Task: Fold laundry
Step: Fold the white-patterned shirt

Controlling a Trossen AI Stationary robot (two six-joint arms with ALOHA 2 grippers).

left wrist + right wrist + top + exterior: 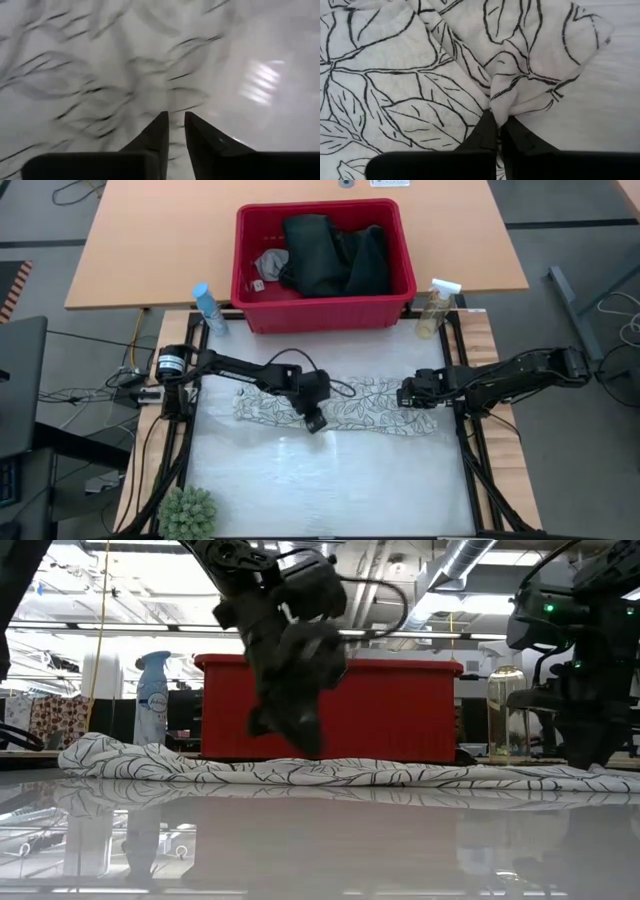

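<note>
So I'm looking down at the leaf-print cloth [340, 405], which is lying stretched in a long strip across the middle of the frame on the white tabletop [330, 480]. My right claw [496, 131] is sitting at the cloth's right end, center-right of the overhead view, and it's clenched on a bunched fold of the leaf-print cloth; the wrist view is showing fabric pinched between the fingertips. My left claw [176, 127] is hovering low over the cloth just left of center, fingers nearly together with a thin gap, and I can't tell if it's actually grasping any fabric. The red basket [325, 315] is sitting at top center, with the dark jeans [335, 255] and a small grey cloth [270, 262] piled inside it.
</note>
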